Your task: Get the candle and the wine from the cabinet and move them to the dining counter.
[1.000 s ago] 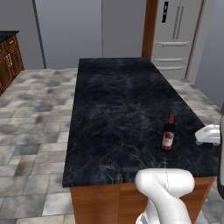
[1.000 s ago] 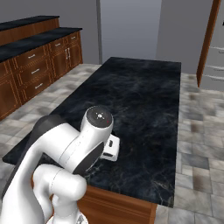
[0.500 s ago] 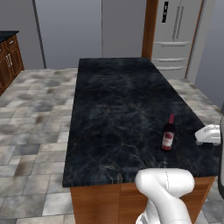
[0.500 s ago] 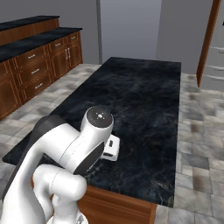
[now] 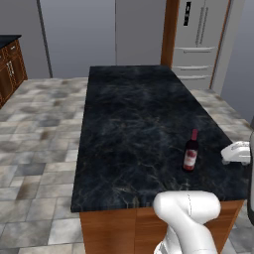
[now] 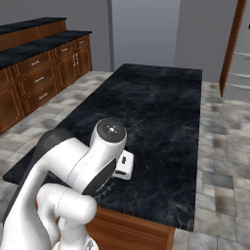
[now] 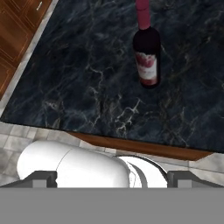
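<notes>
Worktop: dining counter (image 5: 134, 129), black white-veined marble.
Wine (image 5: 190, 151): stood upright near the worktop's near edge.
Floor: grey stone tiles (image 5: 34, 129).
End effector (image 7: 111, 177): fingers spread wide apart, holding nothing.

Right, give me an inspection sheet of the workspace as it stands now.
Surface: dining counter, black veined marble on a wooden base.
Job's things: wine upright on the counter near its close end; candle, nothing seen; cabinets along the wall.
Clutter: nothing seen.
Gripper: gripper beside the wine, apart from it, fingers open, holding nothing.
Cables: nothing seen.
Surroundings: tiled floor, wooden drawers, fridge.
</notes>
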### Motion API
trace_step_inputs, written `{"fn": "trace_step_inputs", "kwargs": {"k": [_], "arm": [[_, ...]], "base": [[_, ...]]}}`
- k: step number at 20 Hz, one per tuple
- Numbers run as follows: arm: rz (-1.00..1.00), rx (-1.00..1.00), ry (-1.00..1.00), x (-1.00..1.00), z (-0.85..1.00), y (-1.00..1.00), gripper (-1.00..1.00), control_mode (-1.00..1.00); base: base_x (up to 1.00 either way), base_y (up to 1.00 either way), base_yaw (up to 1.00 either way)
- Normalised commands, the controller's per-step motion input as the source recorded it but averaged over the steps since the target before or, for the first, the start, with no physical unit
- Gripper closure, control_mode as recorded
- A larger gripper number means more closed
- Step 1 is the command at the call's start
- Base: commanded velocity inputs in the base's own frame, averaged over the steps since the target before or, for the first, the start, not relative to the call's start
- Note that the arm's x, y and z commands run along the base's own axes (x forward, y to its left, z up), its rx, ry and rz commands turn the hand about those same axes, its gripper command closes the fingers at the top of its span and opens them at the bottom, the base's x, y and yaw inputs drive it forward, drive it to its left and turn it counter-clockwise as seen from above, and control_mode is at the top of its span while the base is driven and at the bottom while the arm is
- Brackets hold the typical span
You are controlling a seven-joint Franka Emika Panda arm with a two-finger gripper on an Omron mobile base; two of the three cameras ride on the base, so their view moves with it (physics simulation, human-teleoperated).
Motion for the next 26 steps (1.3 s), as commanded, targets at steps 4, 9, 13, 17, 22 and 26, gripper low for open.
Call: {"fn": "trace_step_inputs", "kwargs": {"k": [4, 9, 13, 17, 22, 26], "arm": [[0.00, 0.00, 0.00, 0.00, 0.00, 0.00, -1.00, 1.00], [0.00, 0.00, 0.00, 0.00, 0.00, 0.00, -1.00, 1.00], [0.00, 0.00, 0.00, 0.00, 0.00, 0.00, -1.00, 1.00], [0.00, 0.00, 0.00, 0.00, 0.00, 0.00, -1.00, 1.00], [0.00, 0.00, 0.00, 0.00, 0.00, 0.00, -1.00, 1.00], [0.00, 0.00, 0.00, 0.00, 0.00, 0.00, -1.00, 1.00]], "base": [[-0.14, 0.00, -0.01], [-0.69, 0.00, -0.16], [-0.76, -0.03, -0.19], [-0.72, 0.00, -0.22], [-0.15, 0.01, -0.74], [0.00, 0.06, -0.99]]}}
